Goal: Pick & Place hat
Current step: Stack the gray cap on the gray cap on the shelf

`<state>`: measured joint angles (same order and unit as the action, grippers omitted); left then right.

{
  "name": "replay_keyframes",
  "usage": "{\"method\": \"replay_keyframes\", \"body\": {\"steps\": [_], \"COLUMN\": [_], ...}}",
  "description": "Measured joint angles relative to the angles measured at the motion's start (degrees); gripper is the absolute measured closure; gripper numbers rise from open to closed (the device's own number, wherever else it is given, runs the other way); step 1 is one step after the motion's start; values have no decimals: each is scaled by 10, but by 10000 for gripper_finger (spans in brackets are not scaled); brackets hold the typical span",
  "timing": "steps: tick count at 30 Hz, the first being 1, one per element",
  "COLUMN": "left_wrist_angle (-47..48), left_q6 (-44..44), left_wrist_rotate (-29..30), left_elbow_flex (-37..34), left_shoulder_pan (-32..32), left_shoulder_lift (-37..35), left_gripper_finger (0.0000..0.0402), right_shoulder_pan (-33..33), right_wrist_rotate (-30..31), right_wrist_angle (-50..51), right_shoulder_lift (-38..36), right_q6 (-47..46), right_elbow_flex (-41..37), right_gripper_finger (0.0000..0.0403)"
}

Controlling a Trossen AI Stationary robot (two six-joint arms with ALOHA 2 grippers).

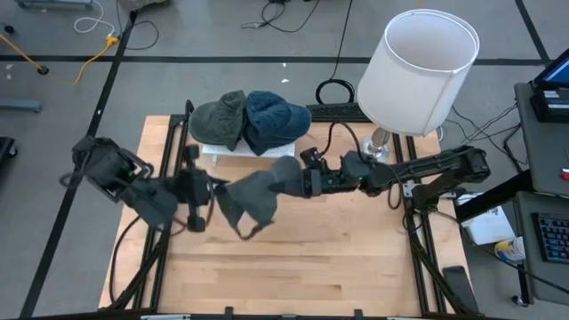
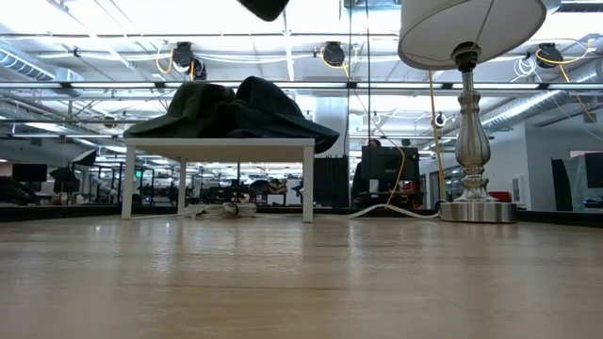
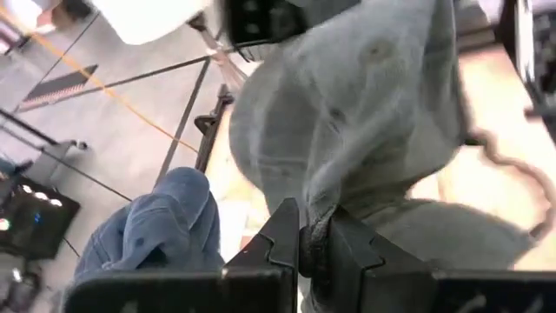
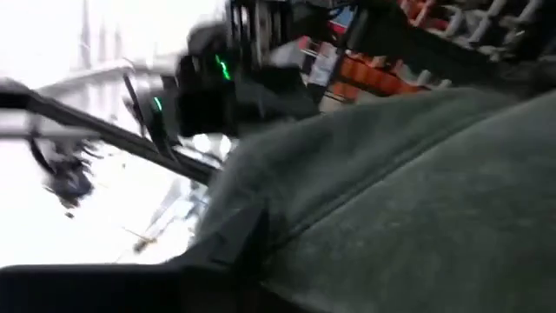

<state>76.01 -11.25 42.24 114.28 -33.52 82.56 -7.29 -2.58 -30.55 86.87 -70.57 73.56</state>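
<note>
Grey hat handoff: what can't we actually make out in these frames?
- Right gripper fingers: high view, the grey hat covers them; right wrist view, blurred and filled with fabric.
- Grey hat in the low view: cut off by the top edge, only a dark tip shows.
- Left gripper: pinched on the hat's fabric; how much is caught is hidden between the fingers.

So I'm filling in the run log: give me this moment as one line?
stage: handover in mid-air | left gripper: shut on grey hat | right gripper: at hat's other side | stand: green hat, blue hat
</note>
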Motion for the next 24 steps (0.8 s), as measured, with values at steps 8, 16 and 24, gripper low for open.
{"method": "replay_keyframes", "body": {"steps": [8,16,24], "left_wrist_angle": [-9,-8,-18], "left_q6": [-54,-157,-165], "left_wrist_rotate": [6,89,176], "left_elbow_flex": [54,63,63], "left_shoulder_pan": [47,129,196], "left_shoulder_lift": [0,0,9], "left_gripper_finger": [376,376,376], "right_shoulder_pan": [-37,-99,-139], "right_wrist_rotate": [117,191,190], "right_wrist_angle": [254,342,343], "right_shoulder_lift": [-107,-176,-205], "right_q6": [222,360,437], "right_elbow_flex": [0,0,0], "right_gripper_finger": [158,145,151]}}
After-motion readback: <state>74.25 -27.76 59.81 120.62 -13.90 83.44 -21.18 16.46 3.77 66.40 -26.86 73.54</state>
